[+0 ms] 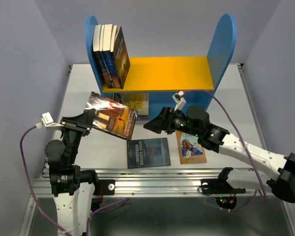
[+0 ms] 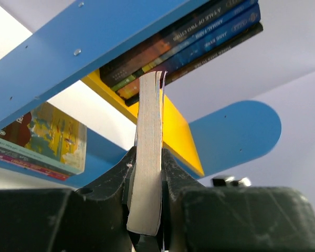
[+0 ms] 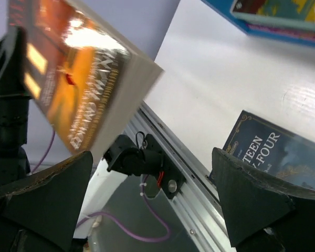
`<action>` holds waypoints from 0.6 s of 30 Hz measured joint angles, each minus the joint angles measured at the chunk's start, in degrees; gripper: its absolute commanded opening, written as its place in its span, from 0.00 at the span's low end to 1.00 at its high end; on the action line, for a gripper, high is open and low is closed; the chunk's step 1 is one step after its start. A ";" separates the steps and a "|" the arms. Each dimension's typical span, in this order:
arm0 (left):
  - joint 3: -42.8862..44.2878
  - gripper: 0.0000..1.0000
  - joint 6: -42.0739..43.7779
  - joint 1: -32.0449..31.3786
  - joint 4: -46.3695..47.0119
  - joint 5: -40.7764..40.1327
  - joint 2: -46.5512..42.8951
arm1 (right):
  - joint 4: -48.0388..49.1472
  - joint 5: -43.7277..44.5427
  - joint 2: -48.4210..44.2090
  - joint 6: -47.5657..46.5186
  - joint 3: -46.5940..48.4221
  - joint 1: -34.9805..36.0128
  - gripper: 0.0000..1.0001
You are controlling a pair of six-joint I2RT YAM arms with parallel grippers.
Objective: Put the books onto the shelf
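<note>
As left tool point(image 2: 147, 158) clamps book point(image 1: 113, 117), right tool point(image 1: 151, 124) clear

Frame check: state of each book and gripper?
left gripper: shut on orange-brown book.
orange-brown book: held off the table, tilted.
right gripper: open, empty.
shelved books: standing on yellow board, left end.
dark blue book: flat on table.
tan book: flat on table.
yellow-teal book: lying in lower compartment.

White table point(image 1: 246, 98): shelf point(image 1: 162, 73) stands at far edge; dark blue book point(image 1: 148, 152) and tan book point(image 1: 191, 150) lie flat toward near edge.
</note>
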 measured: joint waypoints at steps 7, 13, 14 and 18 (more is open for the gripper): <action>0.00 0.00 -2.16 0.00 -0.13 -3.06 -0.50 | 14.23 0.46 8.81 10.12 -4.02 4.11 1.00; -0.79 0.00 -2.69 0.00 -0.07 -3.78 -0.98 | 28.74 2.67 13.29 17.35 -4.15 7.54 1.00; -0.94 0.00 -2.78 0.02 -0.07 -3.78 -0.98 | 31.10 3.26 13.81 18.47 -4.37 7.54 1.00; -1.51 0.00 -3.30 0.00 -0.07 -3.76 -1.31 | 34.56 4.48 14.75 20.50 -4.39 7.54 1.00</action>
